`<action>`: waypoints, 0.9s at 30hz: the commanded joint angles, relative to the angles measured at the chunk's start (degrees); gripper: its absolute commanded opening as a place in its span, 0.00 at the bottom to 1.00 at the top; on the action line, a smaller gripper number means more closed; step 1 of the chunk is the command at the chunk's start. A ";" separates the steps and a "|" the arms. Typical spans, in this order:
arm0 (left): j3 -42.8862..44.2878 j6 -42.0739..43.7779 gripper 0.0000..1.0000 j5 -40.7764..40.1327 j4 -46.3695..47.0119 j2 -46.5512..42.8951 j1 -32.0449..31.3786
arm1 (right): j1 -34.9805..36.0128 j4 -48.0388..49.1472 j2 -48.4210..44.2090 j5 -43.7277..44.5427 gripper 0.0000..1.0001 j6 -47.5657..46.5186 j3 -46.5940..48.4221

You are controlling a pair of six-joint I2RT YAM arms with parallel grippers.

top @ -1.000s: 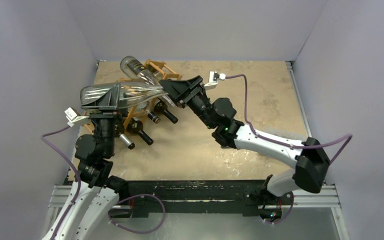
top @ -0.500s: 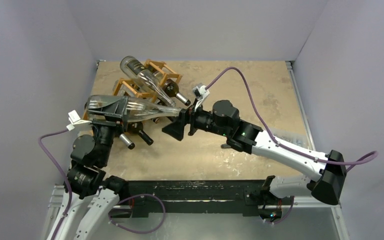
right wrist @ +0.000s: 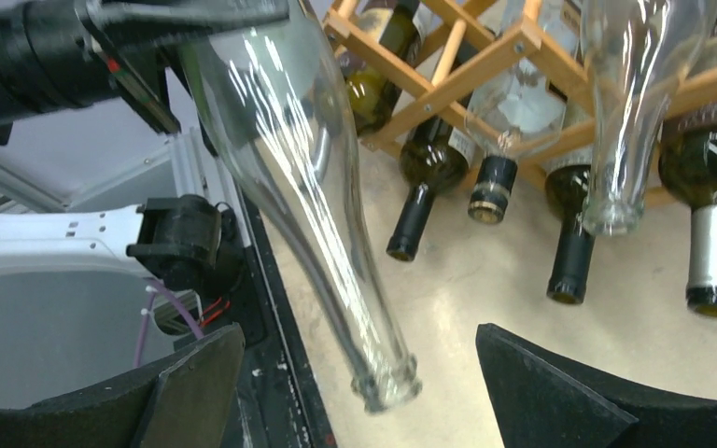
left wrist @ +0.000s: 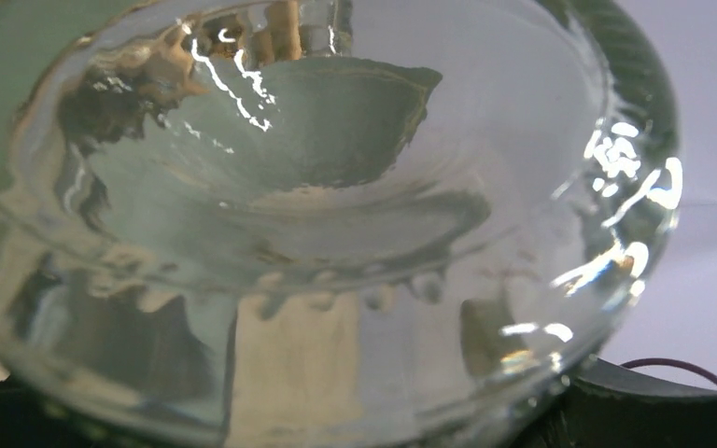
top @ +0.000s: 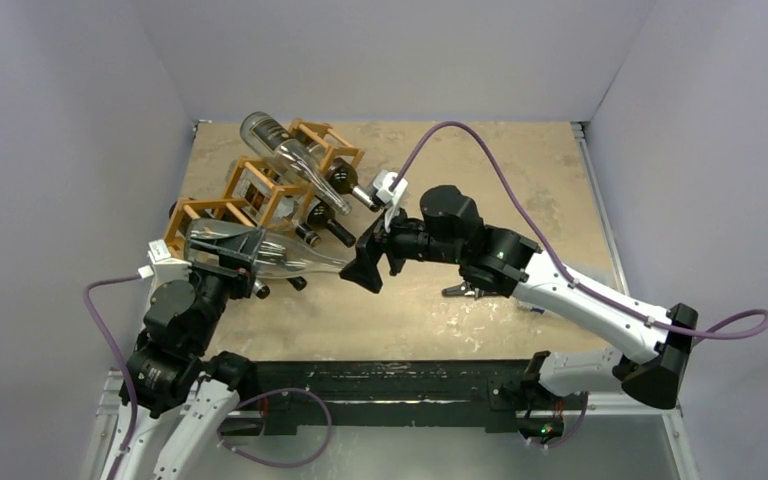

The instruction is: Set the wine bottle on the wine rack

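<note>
A clear, empty wine bottle [top: 290, 258] lies roughly level above the table in front of the wine rack [top: 205, 206], neck pointing right. My left gripper [top: 230, 248] is shut on its wide base. In the left wrist view the bottle [left wrist: 336, 233] fills the frame and the black fingers show at the bottom corners. My right gripper [top: 365, 268] is open at the neck's end. In the right wrist view the bottle [right wrist: 308, 187] has its mouth between the spread black fingers [right wrist: 541, 392], touching neither, midway in my right gripper [right wrist: 364, 392]. The rack [right wrist: 467, 70] stands behind.
The rack holds several dark bottles [top: 325, 215], necks toward the table's middle, and another clear bottle [top: 290, 150] lies slanted on top. The dark bottles [right wrist: 429, 177] show behind the held bottle's neck. A black rail [top: 390, 385] runs along the near edge. Walls stand close at left and back.
My right gripper opened wider and moved down toward the near side. My left arm lowered the bottle and moved it toward the near side.
</note>
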 commanded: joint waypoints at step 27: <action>12.29 1.20 0.00 10.92 1.73 3.68 0.39 | 9.41 12.44 15.63 -1.30 0.32 0.55 9.43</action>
